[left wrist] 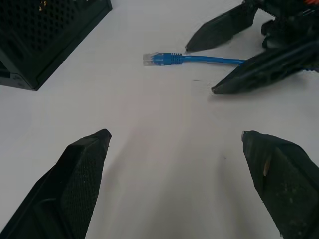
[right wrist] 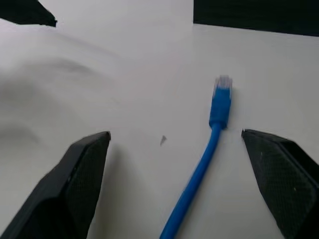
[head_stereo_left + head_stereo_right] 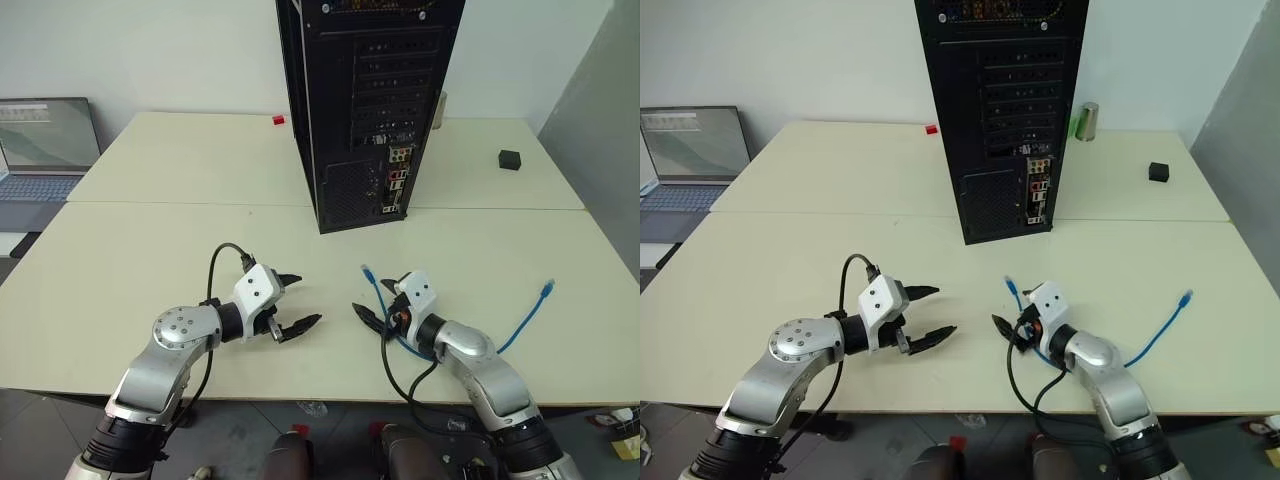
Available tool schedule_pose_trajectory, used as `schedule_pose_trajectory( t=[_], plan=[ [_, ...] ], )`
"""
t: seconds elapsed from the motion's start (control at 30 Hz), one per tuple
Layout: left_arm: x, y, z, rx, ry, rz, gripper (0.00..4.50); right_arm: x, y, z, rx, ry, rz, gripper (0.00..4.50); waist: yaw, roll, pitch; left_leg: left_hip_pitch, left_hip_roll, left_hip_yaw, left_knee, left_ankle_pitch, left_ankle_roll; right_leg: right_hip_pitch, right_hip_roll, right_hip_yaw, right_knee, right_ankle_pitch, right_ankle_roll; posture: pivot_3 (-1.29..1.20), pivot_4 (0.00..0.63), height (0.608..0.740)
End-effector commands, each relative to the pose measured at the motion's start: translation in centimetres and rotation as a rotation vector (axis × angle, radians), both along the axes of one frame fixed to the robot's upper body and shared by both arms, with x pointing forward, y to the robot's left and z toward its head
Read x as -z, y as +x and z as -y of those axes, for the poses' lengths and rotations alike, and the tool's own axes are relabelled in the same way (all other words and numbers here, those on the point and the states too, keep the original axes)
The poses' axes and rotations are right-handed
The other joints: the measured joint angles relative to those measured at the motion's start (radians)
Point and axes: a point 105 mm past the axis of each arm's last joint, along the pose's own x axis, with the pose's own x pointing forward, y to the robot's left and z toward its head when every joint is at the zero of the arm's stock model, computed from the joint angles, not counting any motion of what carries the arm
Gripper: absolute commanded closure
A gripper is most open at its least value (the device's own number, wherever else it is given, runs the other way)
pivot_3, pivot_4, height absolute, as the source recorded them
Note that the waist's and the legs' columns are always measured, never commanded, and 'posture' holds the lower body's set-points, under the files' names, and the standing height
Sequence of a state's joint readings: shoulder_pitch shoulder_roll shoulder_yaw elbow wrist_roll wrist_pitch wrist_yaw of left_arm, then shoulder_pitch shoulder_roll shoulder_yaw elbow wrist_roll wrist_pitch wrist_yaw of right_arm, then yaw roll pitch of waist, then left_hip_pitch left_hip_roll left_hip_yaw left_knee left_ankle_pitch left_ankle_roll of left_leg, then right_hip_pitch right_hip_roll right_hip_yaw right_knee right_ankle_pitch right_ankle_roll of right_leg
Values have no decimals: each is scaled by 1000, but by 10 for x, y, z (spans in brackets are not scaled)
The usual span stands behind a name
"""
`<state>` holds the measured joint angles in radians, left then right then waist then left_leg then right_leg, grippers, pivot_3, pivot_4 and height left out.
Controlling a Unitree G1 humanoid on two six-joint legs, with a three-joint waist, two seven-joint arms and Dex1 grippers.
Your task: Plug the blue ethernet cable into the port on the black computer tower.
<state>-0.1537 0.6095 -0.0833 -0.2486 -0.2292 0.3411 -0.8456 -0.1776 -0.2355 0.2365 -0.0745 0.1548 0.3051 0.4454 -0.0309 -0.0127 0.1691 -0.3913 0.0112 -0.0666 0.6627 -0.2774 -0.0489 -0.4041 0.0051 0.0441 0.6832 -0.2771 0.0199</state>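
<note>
You are at the reach-to-grasp step: the blue ethernet cable (image 3: pixel 520 322) lies loose on the table (image 3: pixel 150 250) in front of the black computer tower (image 3: pixel 365 110), nothing plugged yet. Your right hand (image 2: pixel 174 144) is spread, its fingers straddling the cable just behind the near plug (image 2: pixel 220 99). Your left hand (image 3: pixel 298 300) is spread too, empty, beside the plug. Next, I judge, you pinch close behind that plug. The head views show the tower's sockets; the right wrist view shows the plug's alignment.
</note>
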Motion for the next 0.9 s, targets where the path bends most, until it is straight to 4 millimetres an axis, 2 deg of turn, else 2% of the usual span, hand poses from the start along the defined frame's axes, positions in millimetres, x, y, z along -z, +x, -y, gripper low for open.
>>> schedule_pose_trajectory(
  t=[0.03,0.13,0.23,0.27,0.37,0.4,0.43,0.47,0.57,0.67,0.77,0.9],
  plan=[
    [-12,-4,7,36,-12,45,0,1,12,2,74,-31,43,25,-1,0,0,0,0,0,0,0,0,0,0,0,0,0,0,0,150,740],
    [-13,-3,7,37,-11,47,0,2,14,3,88,-47,44,541,-1,0,0,1,0,0,0,0,0,0,0,0,1,0,0,0,150,740],
    [-14,-2,6,36,-12,51,0,4,15,5,93,-64,32,1355,-1,0,0,1,0,0,0,0,0,0,0,0,1,0,0,0,150,740],
    [-14,-2,6,35,-13,52,0,4,15,5,93,-70,32,1464,-1,0,-1,1,0,0,0,0,0,0,0,0,1,0,0,0,150,740],
    [-14,0,6,27,-20,48,0,3,16,4,82,-96,53,2380,-1,-1,-1,1,0,0,0,0,0,0,0,0,1,0,0,0,150,740],
    [-14,0,6,27,-23,47,0,2,16,4,77,-103,60,2484,-1,-1,-1,1,0,0,0,0,0,0,0,0,1,0,0,0,150,740],
    [-15,0,6,27,-25,46,0,2,16,4,77,-108,63,2813,-1,-1,-1,1,0,0,0,0,0,0,0,0,1,0,0,0,150,740],
    [-15,1,6,25,-29,46,0,2,17,5,80,-109,63,2925,-1,-1,-1,1,0,0,0,0,0,0,0,0,1,0,0,0,150,740],
    [-16,4,4,13,-45,43,0,0,18,7,85,-106,63,3728,-1,-1,-1,1,0,0,0,0,0,0,0,0,1,0,0,0,150,740],
    [-15,9,1,-13,-67,29,0,-4,19,10,80,-97,65,4342,-1,-1,-1,1,0,0,0,0,0,0,0,0,1,0,0,0,150,740],
    [-14,15,2,-14,-72,29,0,-16,16,8,-17,-100,93,4494,-1,-1,-1,0,0,0,0,0,0,0,0,0,1,0,0,0,150,740],
    [-12,16,6,58,-25,46,0,-32,2,-1,-239,-135,127,4500,-1,-1,-1,0,-1,0,0,0,0,0,0,0,1,0,0,0,150,740]
  ],
)
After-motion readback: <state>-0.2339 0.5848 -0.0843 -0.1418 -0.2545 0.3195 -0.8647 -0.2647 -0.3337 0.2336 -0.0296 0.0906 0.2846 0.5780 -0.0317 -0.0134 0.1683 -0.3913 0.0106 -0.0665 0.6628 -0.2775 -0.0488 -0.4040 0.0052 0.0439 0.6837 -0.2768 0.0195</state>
